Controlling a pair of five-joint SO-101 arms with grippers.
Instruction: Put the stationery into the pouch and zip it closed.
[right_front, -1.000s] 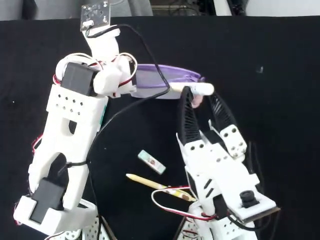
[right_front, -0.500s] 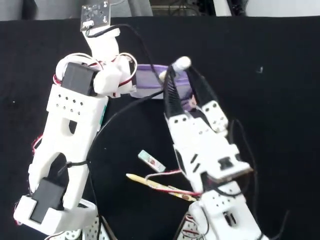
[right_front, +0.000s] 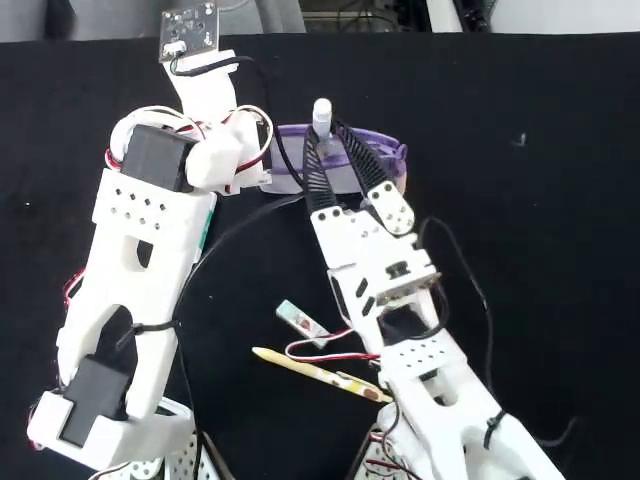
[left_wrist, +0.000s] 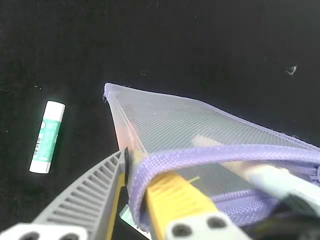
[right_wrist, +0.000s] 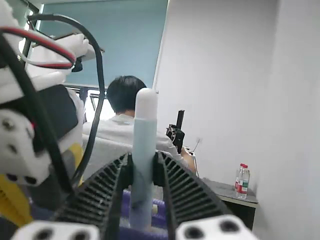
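Risk: marker (right_front: 322, 114), clamped upright in right gripper (right_front: 326, 158) over pouch (right_front: 386, 153) mouth, may snag the rim and fall outside; left gripper (left_wrist: 131, 161), pinching that rim, could slip and collapse the opening.

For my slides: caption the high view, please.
Right gripper holds a pale blue pen upright at the purple pouch; a yellow pencil lies on the black table.

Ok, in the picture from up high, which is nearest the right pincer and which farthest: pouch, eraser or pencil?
1. pouch: right under the right pincer, at the far side.
2. eraser: mid-table, back toward the arm bases.
3. pencil: just past the eraser, closest to the bases.
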